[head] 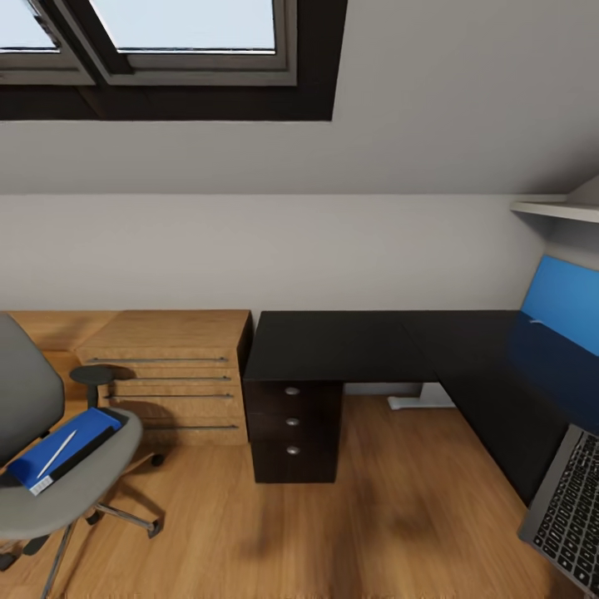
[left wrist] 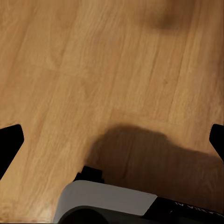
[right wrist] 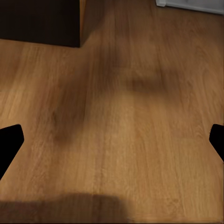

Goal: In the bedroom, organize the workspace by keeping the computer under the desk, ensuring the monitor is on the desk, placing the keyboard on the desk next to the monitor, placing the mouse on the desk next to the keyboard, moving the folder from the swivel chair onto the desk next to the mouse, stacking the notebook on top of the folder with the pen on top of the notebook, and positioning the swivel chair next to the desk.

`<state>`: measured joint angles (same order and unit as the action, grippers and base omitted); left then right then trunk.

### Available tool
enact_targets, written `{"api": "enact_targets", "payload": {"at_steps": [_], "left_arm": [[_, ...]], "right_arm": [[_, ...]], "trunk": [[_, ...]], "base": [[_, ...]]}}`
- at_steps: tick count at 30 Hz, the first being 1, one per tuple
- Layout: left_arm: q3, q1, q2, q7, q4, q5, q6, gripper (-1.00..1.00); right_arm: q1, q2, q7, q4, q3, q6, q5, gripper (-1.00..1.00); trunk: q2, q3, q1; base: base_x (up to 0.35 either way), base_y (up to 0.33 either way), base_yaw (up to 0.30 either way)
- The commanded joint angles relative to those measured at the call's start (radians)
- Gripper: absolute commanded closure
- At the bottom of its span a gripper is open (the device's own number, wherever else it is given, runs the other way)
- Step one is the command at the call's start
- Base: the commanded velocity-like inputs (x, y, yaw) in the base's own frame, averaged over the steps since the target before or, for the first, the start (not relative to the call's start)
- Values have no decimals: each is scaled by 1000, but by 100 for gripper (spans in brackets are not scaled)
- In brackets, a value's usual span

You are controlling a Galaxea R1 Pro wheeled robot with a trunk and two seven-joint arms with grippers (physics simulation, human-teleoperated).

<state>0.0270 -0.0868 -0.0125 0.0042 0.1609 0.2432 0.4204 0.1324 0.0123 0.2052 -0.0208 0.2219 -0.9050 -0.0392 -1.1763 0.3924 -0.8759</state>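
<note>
Desk [head: 333, 345] stands centre and right in head view, black L-shaped top with blue-screened monitor at right end, dark drawer unit [head: 293, 431] under its left end. Swivel chair [head: 50, 466] near left, well apart from desk; blue folder [head: 62, 449] lies on seat, thin white pen [head: 56, 453] on folder. Keyboard [head: 570, 507] at near right edge, over desk corner; contact unclear. Left gripper [left wrist: 112, 140] and right gripper [right wrist: 112, 140]: fingertips wide apart over wood floor [right wrist: 140, 154], nothing between. Right wrist view shows dark cabinet corner [right wrist: 39, 21] on floor.

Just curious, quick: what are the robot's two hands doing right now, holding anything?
Left gripper: open, holding nothing, above the light wood floor.
Right gripper: open, holding nothing.
</note>
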Motion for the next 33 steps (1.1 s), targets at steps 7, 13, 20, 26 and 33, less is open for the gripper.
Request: {"api": "enact_targets", "payload": {"at_steps": [7, 13, 20, 26, 33], "left_arm": [[2, -1, 0, 0, -1, 1, 10, -100], [2, -1, -1, 0, -1, 0, 12, -100], [2, -1, -1, 0, -1, -1, 12, -100], [2, -1, 0, 0, -1, -1, 12, -100], [2, -1, -1, 0, -1, -1, 12, -100]], "right_arm": [[1, 0, 4, -2, 9, -3, -4, -100], [1, 0, 3, -2, 9, -3, -4, -100], [1, -1, 3, -2, 11, -3, -3, -100], [1, -1, 3, -2, 12, -3, -3, -100], [1, -2, 3, -2, 13, -3, -2, -100]], "trunk": [[-1, 12, 0], [-1, 22, 0], [-1, 33, 0], [-1, 40, 0], [-1, 42, 0]], "base": [[-240, -201, 103], [-279, -157, 119], [-316, -43, 128], [-327, -10, 102], [-331, 11, 29]]}}
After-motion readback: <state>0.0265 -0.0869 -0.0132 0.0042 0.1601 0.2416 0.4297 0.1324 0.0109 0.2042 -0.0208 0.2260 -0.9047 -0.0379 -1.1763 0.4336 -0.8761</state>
